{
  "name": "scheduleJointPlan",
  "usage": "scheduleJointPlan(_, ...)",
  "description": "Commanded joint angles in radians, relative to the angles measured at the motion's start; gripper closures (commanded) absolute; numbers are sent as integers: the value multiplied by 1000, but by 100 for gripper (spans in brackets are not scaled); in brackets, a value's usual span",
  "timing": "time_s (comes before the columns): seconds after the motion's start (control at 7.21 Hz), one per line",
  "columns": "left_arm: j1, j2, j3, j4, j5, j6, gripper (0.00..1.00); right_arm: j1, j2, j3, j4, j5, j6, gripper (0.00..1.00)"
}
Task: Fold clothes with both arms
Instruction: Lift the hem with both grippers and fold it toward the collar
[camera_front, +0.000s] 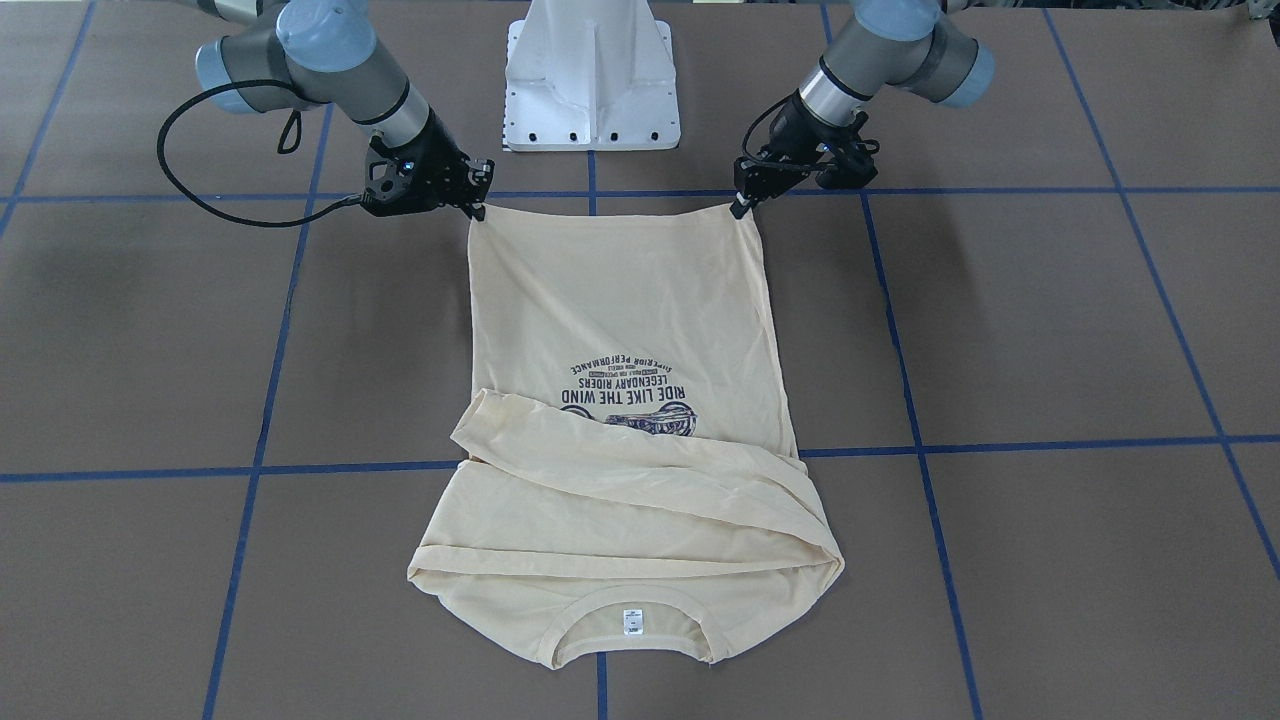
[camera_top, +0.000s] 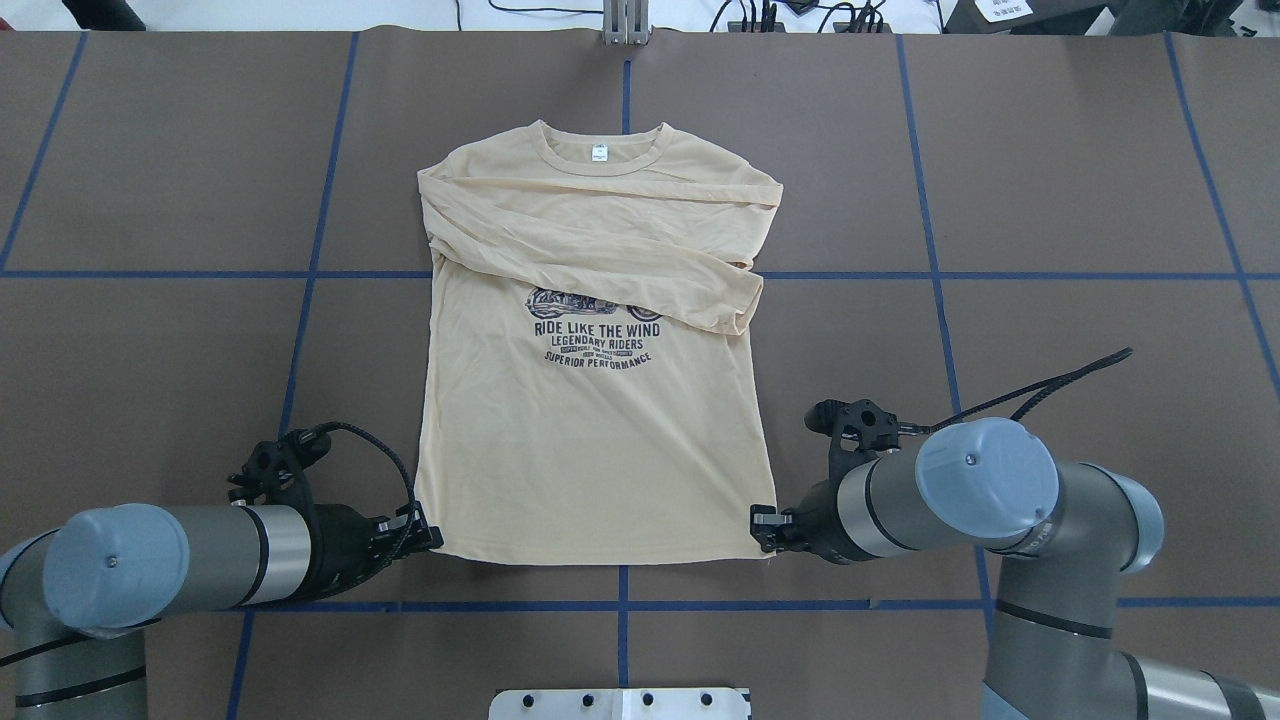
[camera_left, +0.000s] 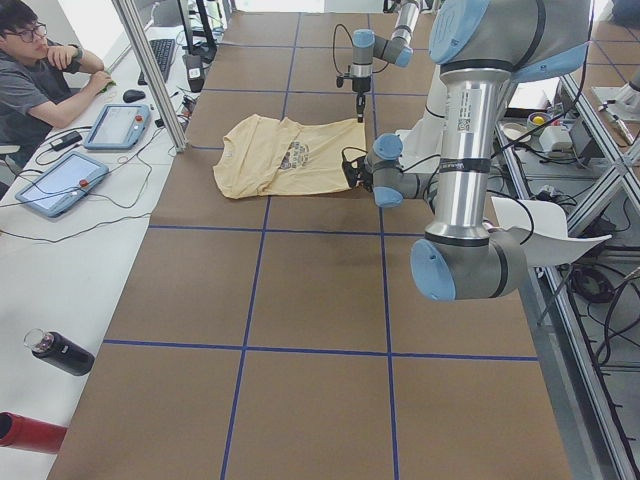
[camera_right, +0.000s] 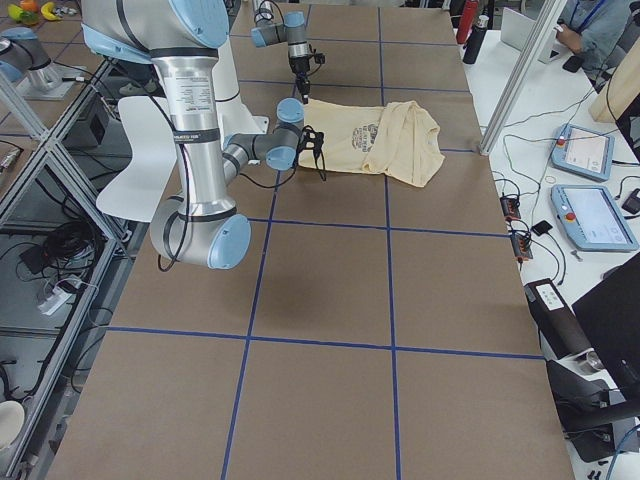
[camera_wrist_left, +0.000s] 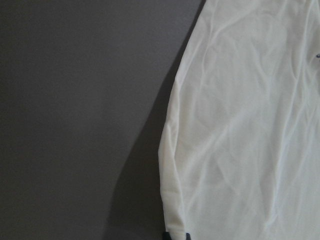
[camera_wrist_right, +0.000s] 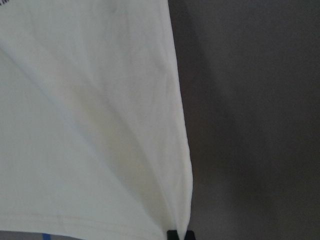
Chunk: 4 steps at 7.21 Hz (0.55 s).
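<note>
Shirt lies face up in the middle of the brown tabletop, collar on the far side from the robot, hem on the robot's side. I see both sleeves folded across the chest, one over the other. The lower one ends at the shirt's right edge and covers the top of the navy print; "RIDE LIKE THE WIND" is readable below it. The white neck label shows inside the collar.

Left gripper is at the hem corner on my left. In the left wrist view its jaws are pressed together on the shirt's edge, pinching the fabric. Right gripper is at the opposite hem corner, and the right wrist view shows the same: jaws closed tight on the corner of the cloth. The hem runs nearly straight between the two corners. In both wrist views the side edge of the shirt throws a dark shadow on the tabletop beside it.

Left arm and right arm both come in low from the robot's side, forearms angled inward toward the hem. A blue tape line runs across just on the robot's side of the hem, not touching it. The white base sits between the arms, apart from the shirt. A person sits at a side desk in the left side view.
</note>
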Motion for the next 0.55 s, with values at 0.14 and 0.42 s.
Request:
scheduleJointPlan(0.14, 9, -2, -27, 6, -11, 1, 100, 24, -100, 113, 3, 101, -1, 100)
scheduleJointPlan(0.42, 92, -2, -49, 6, -12, 12, 100, 22, -100, 119, 3, 174, 0, 100)
